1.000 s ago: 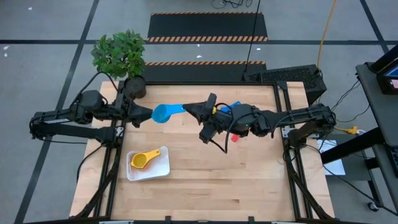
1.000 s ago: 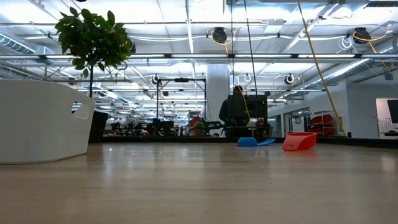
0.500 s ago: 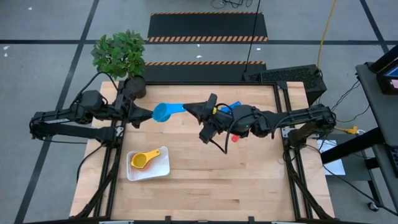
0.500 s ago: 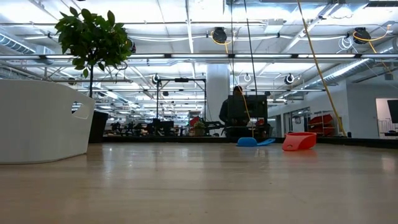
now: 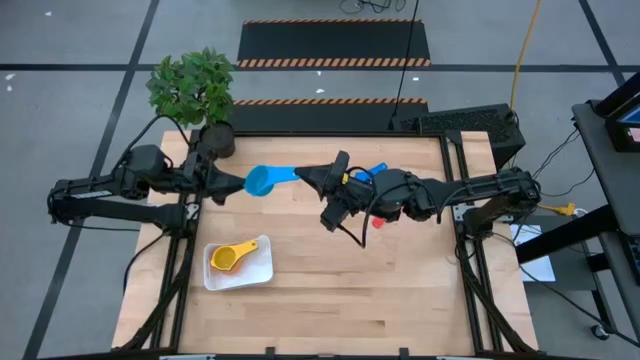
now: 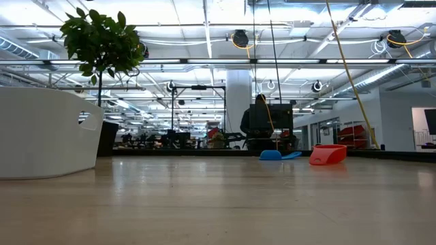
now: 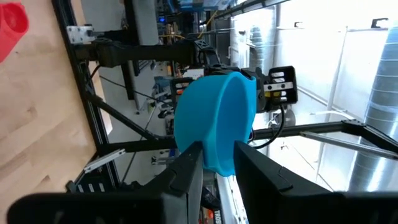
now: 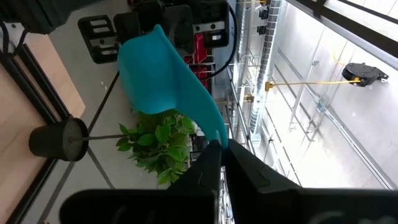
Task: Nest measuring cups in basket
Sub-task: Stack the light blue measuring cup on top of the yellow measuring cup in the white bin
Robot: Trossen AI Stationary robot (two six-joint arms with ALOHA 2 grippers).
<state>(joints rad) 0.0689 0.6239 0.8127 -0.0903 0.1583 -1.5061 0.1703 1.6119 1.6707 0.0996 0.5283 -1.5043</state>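
The light blue measuring cup (image 5: pixel 262 181) hangs in the air between both arms, above the table's far middle. My left gripper (image 5: pixel 238 184) comes from the left and is closing on its bowl. My right gripper (image 5: pixel 303 175) comes from the right and is shut on its handle. The white basket (image 5: pixel 262 272) sits near the table's left front and holds a yellow cup (image 5: pixel 228 258). A dark blue cup (image 5: pixel 376 170) peeks out beyond the right arm. The red cup (image 5: pixel 378 222) lies on the wood beside it and also shows as the red cup (image 6: pixel 327 154). My left gripper has the edge of the cup's bowl (image 7: pixel 219 163) between its two fingers (image 7: pixel 186 171), coming level from the table's left. The bowl is clear of the table with its mouth turned up. My right gripper pinches the free end of the handle (image 8: pixel 214 135) between its fingertips (image 8: pixel 208 163), level from the table's right, along the handle. The cup stands out beyond the fingers, clear of the table.
A potted plant (image 5: pixel 205 100) stands at the far left corner, just behind the left arm. The basket wall (image 6: pixel 48 133) fills the left of the low view. Bare wood stretches over the near half of the table, right of the basket.
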